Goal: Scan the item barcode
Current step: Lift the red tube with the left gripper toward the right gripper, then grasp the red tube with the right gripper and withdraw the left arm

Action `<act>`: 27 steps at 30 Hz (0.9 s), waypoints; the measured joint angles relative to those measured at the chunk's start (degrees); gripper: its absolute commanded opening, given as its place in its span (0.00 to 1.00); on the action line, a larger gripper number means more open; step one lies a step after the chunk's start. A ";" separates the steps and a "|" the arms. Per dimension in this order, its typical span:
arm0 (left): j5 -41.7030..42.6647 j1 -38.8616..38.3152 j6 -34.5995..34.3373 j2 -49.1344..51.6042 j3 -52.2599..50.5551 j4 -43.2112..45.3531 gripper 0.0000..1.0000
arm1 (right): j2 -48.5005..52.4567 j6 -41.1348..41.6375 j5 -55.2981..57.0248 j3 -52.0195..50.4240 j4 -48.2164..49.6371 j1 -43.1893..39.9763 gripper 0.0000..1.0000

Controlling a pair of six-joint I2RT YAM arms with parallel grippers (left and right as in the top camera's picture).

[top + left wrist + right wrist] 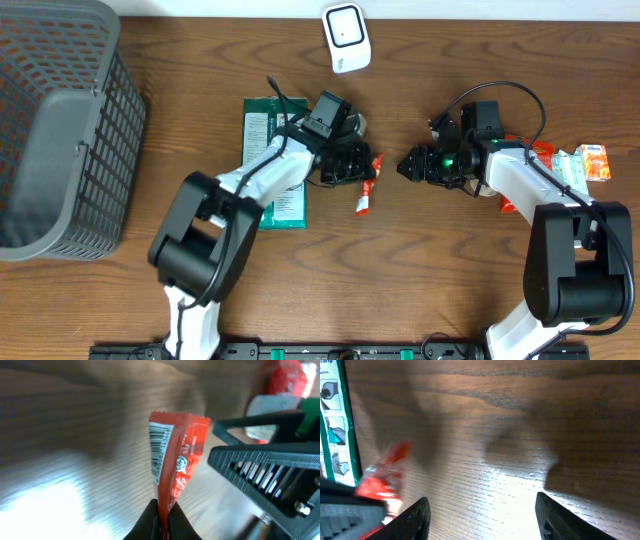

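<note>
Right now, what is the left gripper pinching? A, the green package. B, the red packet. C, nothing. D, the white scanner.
B: the left gripper is shut on the bottom edge of the red packet, whose barcode shows in the left wrist view.

On my wooden table [420, 280], 1 grey mesh basket [100, 150] stands at the far left. 1 green printed packet [262, 135] lies flat, left of centre. At the right edge I see 1 orange carton [596, 162] just beside 1 pale green box [570, 168].
</note>
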 measured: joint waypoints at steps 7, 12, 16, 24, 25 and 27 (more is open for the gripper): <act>9.51 -0.11 -0.17 7.23 0.00 8.74 0.08 | 0.00 -0.02 0.00 0.00 0.00 0.00 0.63; 9.03 -0.11 -0.20 8.15 0.00 8.98 0.17 | -0.02 -0.02 0.02 0.00 0.00 0.00 0.63; 6.71 0.00 0.46 8.15 0.04 9.29 0.37 | 0.00 -0.02 0.02 0.00 0.02 0.00 0.63; 5.66 0.44 1.95 7.65 0.92 9.97 0.56 | -0.02 -0.02 0.02 0.00 0.02 0.00 0.63; 5.44 0.57 1.99 7.52 0.98 9.97 0.57 | 0.00 -0.02 0.02 0.00 0.02 0.00 0.63; 4.24 0.87 2.08 7.10 1.01 9.92 0.58 | 0.00 -0.02 0.02 0.00 0.02 0.00 0.63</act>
